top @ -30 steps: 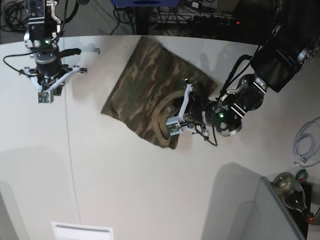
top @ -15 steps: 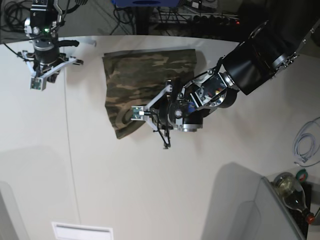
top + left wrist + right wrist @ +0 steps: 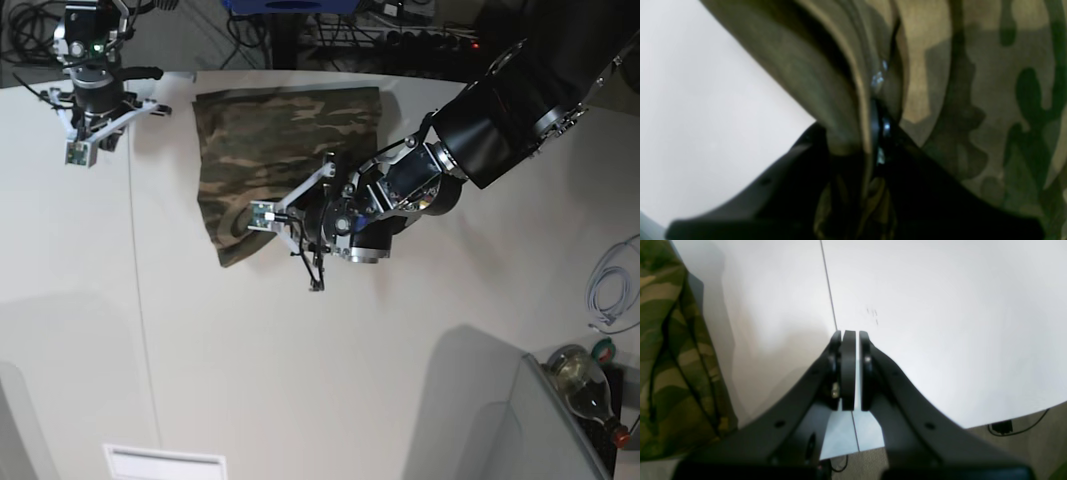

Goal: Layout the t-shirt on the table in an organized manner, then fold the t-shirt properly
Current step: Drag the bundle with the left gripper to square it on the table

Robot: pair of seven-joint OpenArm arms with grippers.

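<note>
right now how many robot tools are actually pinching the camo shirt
1. The left tool is shut on a fold of the soft olive, brown and tan camouflage t-shirt near its lower edge. The right tool is shut on nothing, above the smooth white table beside the shirt.

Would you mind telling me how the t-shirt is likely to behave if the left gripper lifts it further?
The t-shirt looks floppy: it bunches in folds where the left gripper pinches it, so it would probably drape and sag. It seems light, and lying loose on the smooth table, it would likely slide rather than stay put.
</note>
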